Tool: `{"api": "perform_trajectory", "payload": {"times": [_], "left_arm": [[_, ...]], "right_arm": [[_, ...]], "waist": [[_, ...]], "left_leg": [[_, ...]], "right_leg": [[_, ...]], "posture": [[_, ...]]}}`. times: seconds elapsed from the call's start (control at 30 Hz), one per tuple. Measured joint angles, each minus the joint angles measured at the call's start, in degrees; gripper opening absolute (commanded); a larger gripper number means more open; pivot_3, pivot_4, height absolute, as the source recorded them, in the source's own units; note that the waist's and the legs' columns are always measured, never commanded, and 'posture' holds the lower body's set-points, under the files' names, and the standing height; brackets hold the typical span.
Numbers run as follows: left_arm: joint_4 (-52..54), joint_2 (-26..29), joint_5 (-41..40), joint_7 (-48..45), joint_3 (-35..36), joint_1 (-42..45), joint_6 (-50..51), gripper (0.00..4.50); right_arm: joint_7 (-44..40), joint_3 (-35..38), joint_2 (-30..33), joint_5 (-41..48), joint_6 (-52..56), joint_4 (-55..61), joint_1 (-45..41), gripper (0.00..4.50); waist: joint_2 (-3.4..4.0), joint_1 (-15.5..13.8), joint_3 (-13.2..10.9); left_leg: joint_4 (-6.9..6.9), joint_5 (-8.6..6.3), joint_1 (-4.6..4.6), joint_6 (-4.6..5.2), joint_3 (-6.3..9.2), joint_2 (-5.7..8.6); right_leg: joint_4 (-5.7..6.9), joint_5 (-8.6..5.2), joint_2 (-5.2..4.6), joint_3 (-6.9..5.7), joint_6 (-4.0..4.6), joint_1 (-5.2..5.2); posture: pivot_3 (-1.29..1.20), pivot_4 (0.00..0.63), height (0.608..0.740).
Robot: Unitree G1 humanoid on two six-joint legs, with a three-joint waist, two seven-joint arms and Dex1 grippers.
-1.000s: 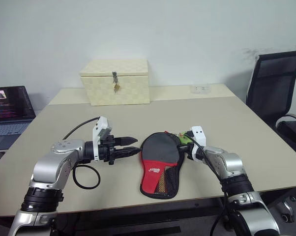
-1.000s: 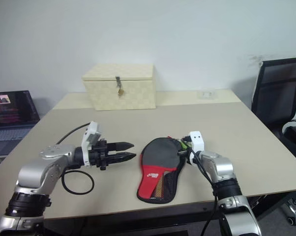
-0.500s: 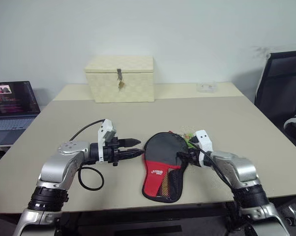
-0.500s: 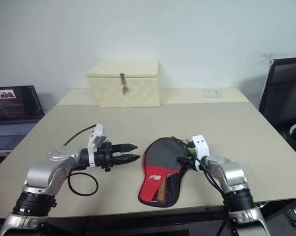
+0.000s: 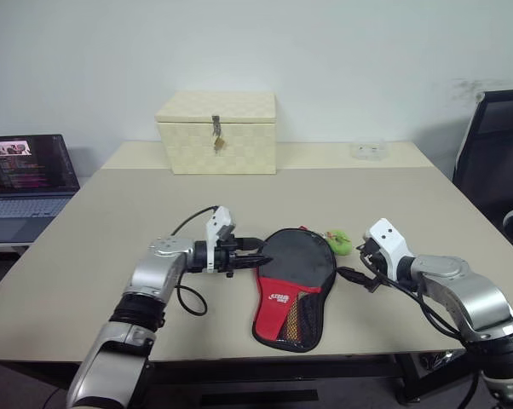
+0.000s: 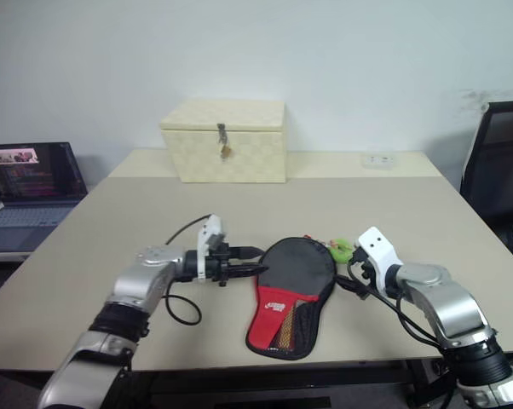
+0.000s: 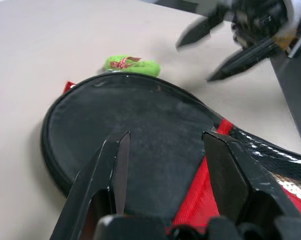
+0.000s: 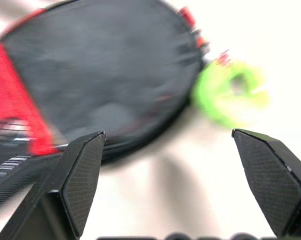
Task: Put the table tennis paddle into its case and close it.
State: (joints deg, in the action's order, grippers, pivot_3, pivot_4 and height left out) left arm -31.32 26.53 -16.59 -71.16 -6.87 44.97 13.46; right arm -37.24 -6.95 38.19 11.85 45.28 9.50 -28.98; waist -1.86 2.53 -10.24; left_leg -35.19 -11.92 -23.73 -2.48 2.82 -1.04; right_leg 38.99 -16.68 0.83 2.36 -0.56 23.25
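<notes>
Black case (image 5: 295,277) flat on the table (image 5: 103,230), left gripper (image 5: 258,251) half-open at its edge, right gripper (image 5: 352,279) wide open beside it

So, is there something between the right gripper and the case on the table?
Nothing visible does. The right gripper is open and apart from the case, with only bare table between them. A small green loop lies beside the case's round end, off that path.

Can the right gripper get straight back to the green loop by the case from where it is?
Probably yes. The right gripper is open and empty, and the green loop lies on bare table just off the case rim, nothing between them.
</notes>
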Motion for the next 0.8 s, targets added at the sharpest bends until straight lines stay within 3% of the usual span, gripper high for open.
{"api": "perform_trajectory", "payload": {"times": [0.1,0.23,0.47,0.8], "left_arm": [[-6.98,-3.08,2.15,-1.17,-1.1,2.97,-3.71,2.51],[-13.77,-5.68,4.68,-3.32,-2.21,5.33,-7.87,2.51],[-19.85,-6.74,8.37,-4.96,-2.48,7.95,-13.18,2.51],[-25.36,-7.8,13.14,-6.08,-3.76,9.3,-18.77,2.51]], "right_arm": [[0.31,-5.86,1.64,-8.04,-11.37,-7.51,-1.75,4.46],[1.29,-9.35,-0.72,-13.72,-20.73,-15.81,-3.8,4.46],[4.9,-10.2,-6.05,-19.91,-29.92,-27.3,-8.94,4.46],[4.67,-10.13,-8.04,-22.33,-33.08,-31.4,-9.78,0.99]], "waist": [[-0.01,-0.06,-0.01],[-0.03,0.05,-0.02],[-0.03,0.06,-0.01],[-0.02,0.03,-0.01]], "left_leg": [[-0.03,0.0,-0.03,0.0,0.0,0.09],[-0.03,0.01,-0.05,0.0,-0.01,0.12],[-0.07,0.01,-0.05,-0.01,0.02,0.14],[-0.43,0.01,-0.12,0.01,0.09,0.18]], "right_leg": [[0.02,0.0,-0.04,-0.01,0.0,0.01],[0.03,0.16,-0.06,0.0,0.25,0.03],[0.09,0.18,-0.09,-0.02,0.27,0.03],[0.35,0.19,-0.12,-0.05,0.27,0.02]], "posture": [[0.0,0.15,0.74],[0.0,0.15,0.74],[0.0,0.15,0.74],[0.0,0.15,0.74]]}}
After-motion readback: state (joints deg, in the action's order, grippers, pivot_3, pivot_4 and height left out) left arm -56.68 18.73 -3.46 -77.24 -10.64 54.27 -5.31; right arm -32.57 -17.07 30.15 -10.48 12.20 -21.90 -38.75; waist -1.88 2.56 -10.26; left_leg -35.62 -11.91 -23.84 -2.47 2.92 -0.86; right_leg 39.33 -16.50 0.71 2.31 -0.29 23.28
